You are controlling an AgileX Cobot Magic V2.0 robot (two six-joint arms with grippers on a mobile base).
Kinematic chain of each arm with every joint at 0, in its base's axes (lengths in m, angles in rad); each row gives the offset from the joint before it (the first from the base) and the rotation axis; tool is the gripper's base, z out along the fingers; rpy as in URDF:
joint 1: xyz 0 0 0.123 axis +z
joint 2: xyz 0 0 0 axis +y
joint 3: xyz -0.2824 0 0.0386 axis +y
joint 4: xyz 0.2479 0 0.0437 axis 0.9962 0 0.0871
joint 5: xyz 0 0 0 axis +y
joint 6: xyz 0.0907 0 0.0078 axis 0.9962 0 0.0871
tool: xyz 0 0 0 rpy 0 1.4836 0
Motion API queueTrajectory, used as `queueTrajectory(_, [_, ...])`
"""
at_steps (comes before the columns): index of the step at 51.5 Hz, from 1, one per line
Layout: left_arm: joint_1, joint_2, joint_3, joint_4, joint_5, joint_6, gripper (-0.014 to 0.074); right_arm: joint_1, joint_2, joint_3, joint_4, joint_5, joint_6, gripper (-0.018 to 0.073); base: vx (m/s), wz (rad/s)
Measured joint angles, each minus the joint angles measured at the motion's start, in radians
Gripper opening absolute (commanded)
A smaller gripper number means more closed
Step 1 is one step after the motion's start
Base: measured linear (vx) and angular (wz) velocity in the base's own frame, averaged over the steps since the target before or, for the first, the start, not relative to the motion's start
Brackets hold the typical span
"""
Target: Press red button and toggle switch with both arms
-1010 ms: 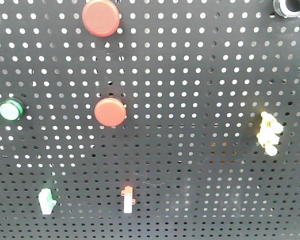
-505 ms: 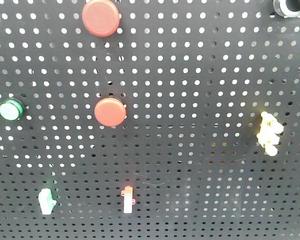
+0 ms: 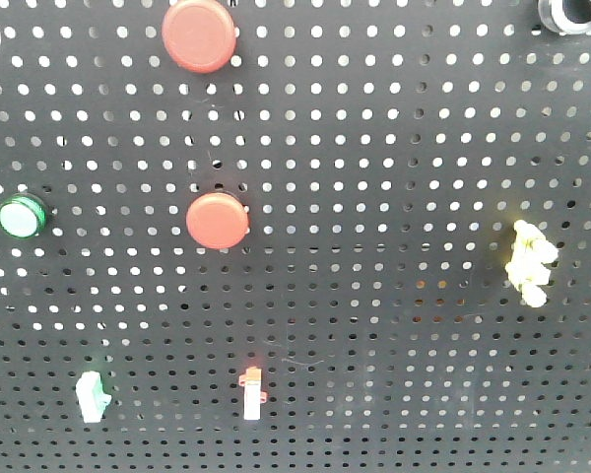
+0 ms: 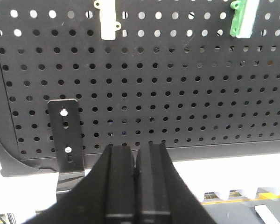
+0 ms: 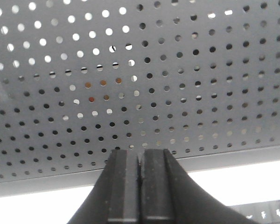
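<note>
Nothing moved; red button (image 3: 199, 34) cropped at top.

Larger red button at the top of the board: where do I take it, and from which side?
The larger red button is a low flat dome facing straight out of the board, with nothing to pinch. Come square at its face and push the centre rather than gripping it. The left gripper and right gripper are both shut.

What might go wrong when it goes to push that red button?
Two red buttons look alike: the red button sits above a smaller red button, so it could press the wrong one. Both the left gripper and right gripper are low near the pegboard's bottom edge, far from any control.
</note>
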Motion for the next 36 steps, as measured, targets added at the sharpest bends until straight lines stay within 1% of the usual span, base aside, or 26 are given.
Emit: queueTrajectory(36, [0.0, 0.0, 0.0, 0.0, 0.0, 0.0, 0.0002, 0.0, 0.0, 0.0, 0.006, 0.005, -0.004, -0.0003, 0.0, 0.0])
